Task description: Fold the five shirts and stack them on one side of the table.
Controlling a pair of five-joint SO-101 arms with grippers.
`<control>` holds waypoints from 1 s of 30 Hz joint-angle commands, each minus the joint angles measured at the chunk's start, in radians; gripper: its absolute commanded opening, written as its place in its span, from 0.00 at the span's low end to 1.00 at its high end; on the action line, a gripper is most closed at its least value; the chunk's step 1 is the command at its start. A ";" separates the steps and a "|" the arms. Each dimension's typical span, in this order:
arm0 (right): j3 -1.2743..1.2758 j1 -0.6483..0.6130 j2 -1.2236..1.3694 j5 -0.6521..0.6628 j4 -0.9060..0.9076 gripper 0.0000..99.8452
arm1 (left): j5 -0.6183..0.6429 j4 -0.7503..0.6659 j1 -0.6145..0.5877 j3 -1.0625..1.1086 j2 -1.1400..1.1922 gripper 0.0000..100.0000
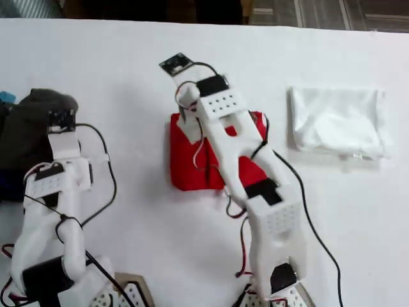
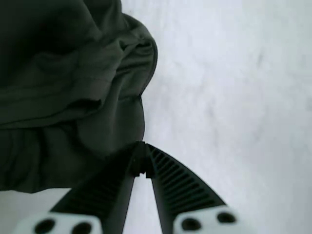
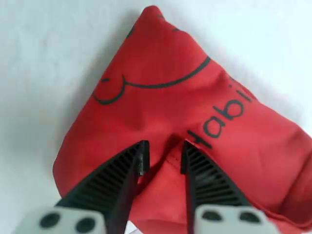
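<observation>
Left gripper (image 2: pixel 141 165): closed, tips meeting each other right at the hem of the dark shirt; cannot tell whether any cloth is pinched between them.
Dark shirt (image 2: pixel 63 87): bunched and wrinkled, lying just ahead of the left gripper and spreading off to one side of it; from above (image 1: pixel 29 128), beneath and beyond that gripper (image 1: pixel 62 120).
Blue cloth (image 1: pixel 6 97): a small bit peeking out past the dark shirt, farther from the left gripper than the shirt itself.
Right gripper (image 3: pixel 163 155): open, fingers apart and pressed down onto the red shirt, with a raised ridge of red cloth between them.
Red shirt (image 3: pixel 161 92): folded into a compact block, directly under the right gripper, dark print facing up; from above (image 1: pixel 188 166), partly covered by the right arm (image 1: pixel 236 150).
White shirt (image 1: pixel 335 121): folded flat, well apart from the right gripper on its right, not touching the red shirt.
Table (image 1: pixel 128 57): white, under both grippers and all the shirts.
</observation>
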 commanded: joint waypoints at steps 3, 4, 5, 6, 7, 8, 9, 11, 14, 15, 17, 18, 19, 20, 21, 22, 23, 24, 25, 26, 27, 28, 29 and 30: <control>-0.183 0.016 0.048 -0.006 0.162 0.12 | 0.048 -0.031 -0.003 -0.001 -0.031 0.03; -0.187 0.024 0.053 -0.006 0.177 0.12 | 0.048 -0.031 -0.003 -0.001 -0.031 0.03; -0.187 0.033 0.056 -0.006 0.191 0.12 | 0.048 -0.031 -0.003 -0.001 -0.031 0.03; -0.186 0.044 0.061 -0.006 0.205 0.12 | 0.048 -0.031 -0.003 -0.001 -0.031 0.03; -0.184 0.053 0.061 -0.006 0.216 0.12 | 0.048 -0.031 -0.002 -0.001 -0.031 0.03; -0.183 0.065 0.059 -0.005 0.220 0.12 | 0.048 -0.031 0.002 -0.001 -0.031 0.03; -0.173 0.081 0.053 -0.005 0.220 0.12 | 0.046 -0.031 0.008 -0.001 -0.031 0.03; -0.163 0.111 0.042 -0.005 0.220 0.12 | 0.043 -0.031 0.017 0.001 -0.031 0.03; -0.166 0.134 0.013 -0.005 0.220 0.12 | 0.043 -0.031 0.017 0.001 -0.031 0.03; -0.173 0.130 -0.002 -0.005 0.217 0.12 | 0.043 -0.031 0.017 0.001 -0.031 0.03; -0.215 0.102 -0.021 -0.005 0.213 0.12 | 0.043 -0.031 0.017 0.004 -0.031 0.03; -0.238 0.084 -0.022 -0.005 0.200 0.12 | 0.043 -0.032 0.017 0.007 -0.031 0.03; -0.261 0.067 -0.019 -0.005 0.185 0.12 | 0.043 -0.043 0.018 0.010 -0.031 0.03; -0.284 0.051 -0.012 -0.005 0.170 0.12 | 0.043 -0.046 0.018 0.010 -0.031 0.03; -0.295 0.039 -0.001 -0.005 0.147 0.12 | 0.043 -0.048 0.018 0.010 -0.031 0.03; -0.304 0.031 0.013 -0.005 0.119 0.12 | 0.043 -0.048 0.018 0.010 -0.031 0.03; -0.311 0.028 0.030 -0.006 0.091 0.12 | 0.043 -0.048 0.018 0.010 -0.031 0.03; -0.315 0.027 0.047 -0.006 0.067 0.12 | 0.043 -0.048 0.018 0.010 -0.031 0.03; -0.315 0.027 0.067 -0.006 0.044 0.12 | 0.043 -0.048 0.018 0.010 -0.031 0.03; -0.315 0.028 0.088 -0.006 0.031 0.12 | 0.043 -0.048 0.018 0.010 -0.031 0.03; -0.313 0.030 0.111 -0.006 0.028 0.12 | 0.043 -0.048 0.018 0.010 -0.031 0.03; -0.315 0.031 0.134 -0.006 0.030 0.12 | 0.043 -0.049 0.018 0.010 -0.031 0.03; -0.315 0.033 0.153 -0.006 0.033 0.12 | 0.043 -0.049 0.018 0.010 -0.031 0.03; -0.315 0.039 0.170 -0.006 0.041 0.12 | 0.043 -0.051 0.018 0.010 -0.031 0.03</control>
